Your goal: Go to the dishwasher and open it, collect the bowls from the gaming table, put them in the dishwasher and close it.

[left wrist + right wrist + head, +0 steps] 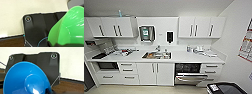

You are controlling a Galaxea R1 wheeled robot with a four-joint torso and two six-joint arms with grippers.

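Ahead, the dishwasher (pixel 187 73) stands open under the tabletop (pixel 184 58). The left hand seems to pinch the green bowl (pixel 67 27), the right the blue bowl (pixel 26 78). Roll in squarely, keeping both bowls level and clear of the door.

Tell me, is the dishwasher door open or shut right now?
Open: the dishwasher door is dropped partway, showing its dark inside and racks.

Steel sink (pixel 157 55) — white wall cabinets (pixel 110 26) above
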